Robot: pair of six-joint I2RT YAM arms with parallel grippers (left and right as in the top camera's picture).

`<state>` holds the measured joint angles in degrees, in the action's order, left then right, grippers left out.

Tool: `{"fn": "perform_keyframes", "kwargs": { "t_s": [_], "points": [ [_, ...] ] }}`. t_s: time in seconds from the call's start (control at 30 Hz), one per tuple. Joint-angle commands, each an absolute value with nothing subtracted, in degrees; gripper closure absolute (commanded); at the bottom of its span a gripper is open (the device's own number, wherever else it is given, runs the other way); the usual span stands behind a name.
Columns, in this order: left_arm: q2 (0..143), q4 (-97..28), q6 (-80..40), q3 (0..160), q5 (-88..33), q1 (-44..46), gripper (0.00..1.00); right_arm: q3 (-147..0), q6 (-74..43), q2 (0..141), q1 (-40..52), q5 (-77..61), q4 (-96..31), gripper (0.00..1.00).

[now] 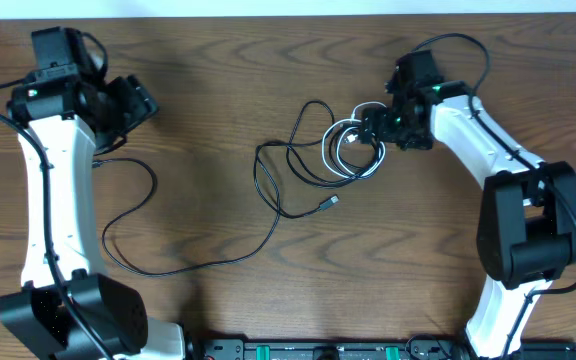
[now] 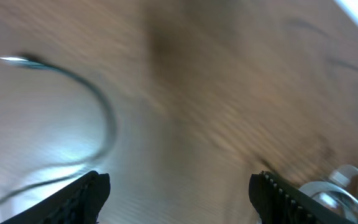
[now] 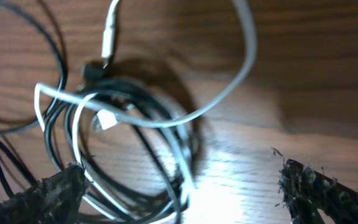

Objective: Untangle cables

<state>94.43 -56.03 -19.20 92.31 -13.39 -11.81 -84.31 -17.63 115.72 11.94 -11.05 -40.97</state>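
The step in hand appears to be the first pick from the knot. The right end effector (image 1: 373, 130) hovers over the tangle with its fingers spread and nothing between them; the right wrist view confirms the open gap directly above the coil. The left end effector (image 1: 138, 100) is moving near the far left corner of the table (image 1: 218, 90), also open and empty, with one black cable (image 2: 107, 112) passing beneath it; that view is blurred. The cables (image 1: 353, 150) lie bunched toward the far right part of the table. The white cable (image 3: 252, 43) is wound into a small coil and interlaced with several black turns, while a long black strand (image 1: 155, 183) runs out across the middle toward the left edge, and a free plug (image 1: 333, 203) rests just on the near side of the knot. For a clean result, close on a single strand only, preferably the white arc that stands proud of the coil, and avoid catching the black loops under it. Draw it out slowly and away from the bunch; a fast pull would probably tighten the knot. Pinning the black strand with the left arm would likely help.
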Motion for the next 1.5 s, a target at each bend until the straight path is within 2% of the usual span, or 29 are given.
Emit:
{"fn": "perform_keyframes", "kwargs": {
  "t_s": [0.0, 0.17, 0.2, 0.27, 0.37, 0.5, 0.57, 0.67, 0.8, 0.87, 0.97, 1.0, 1.07, 1.2, 1.47],
  "points": [
    [94.59, -55.66, -17.80, 93.12, -20.36, -4.99, 0.23, -84.75, -18.68, 114.85, 8.12, -12.40, -41.12, 0.03],
    [96.55, -51.20, -18.11, 92.47, -20.36, 5.23, 0.20, -84.75, -18.65, 114.85, 3.75, -11.92, -42.02, 0.01],
    [97.89, -48.97, -18.33, 92.01, -20.36, 8.86, 0.01, -84.75, -18.65, 114.85, 2.00, -11.92, -42.22, 0.01],
    [100.33, -46.89, -18.50, 92.01, -20.34, 13.56, 0.00, -84.75, -18.65, 114.85, 0.14, -11.94, -42.26, 0.01],
    [105.54, -44.05, -18.48, 92.01, -20.29, 20.08, 0.30, -84.75, -17.54, 114.85, -2.37, -11.92, -42.19, 0.01],
    [114.10, -40.53, -18.44, 92.01, -19.84, 27.88, 0.44, -84.66, -15.16, 114.85, -4.58, -11.92, -42.24, 0.01],
    [117.89, -39.99, -18.44, 92.01, -16.67, 31.29, 0.55, -84.64, -15.16, 114.87, -4.80, -11.94, -42.33, 0.01],
    [119.74, -40.58, -18.22, 92.01, -13.39, 33.69, 0.60, -84.64, -15.16, 114.87, -4.78, -11.94, -42.68, 0.01],
    [119.85, -40.62, -17.98, 92.01, -10.13, 35.18, 0.73, -84.64, -15.18, 114.87, -4.67, -11.97, -42.65, 0.01],
    [119.85, -41.65, -18.06, 92.01, -4.23, 35.20, 0.81, -84.62, -15.18, 114.87, -4.36, -11.97, -42.68, 0.01],
    [119.85, -42.59, -19.20, 92.01, 10.74, 33.50, 0.81, -84.62, -15.86, 114.87, -3.07, -12.62, -42.68, 0.04],
    [119.85, -42.57, -19.16, 92.01, 11.64, 32.38, 0.81, -84.62, -15.84, 114.87, -2.31, -13.13, -42.68, 0.03],
    [119.85, -43.29, -19.16, 92.01, 11.66, 30.83, 0.81, -84.62, -15.84, 114.87, -1.13, -14.11, -42.65, 0.01],
    [119.85, -46.28, -19.18, 92.01, 11.64, 26.46, 0.81, -84.58, -15.84, 115.04, 3.38, -14.09, -42.41, 0.09],
    [119.85, -51.40, -19.11, 91.98, 10.98, 22.50, 0.79, -84.58, -15.84, 118.45, 12.82, -12.32, -41.17, 0.12]
  ]
}}
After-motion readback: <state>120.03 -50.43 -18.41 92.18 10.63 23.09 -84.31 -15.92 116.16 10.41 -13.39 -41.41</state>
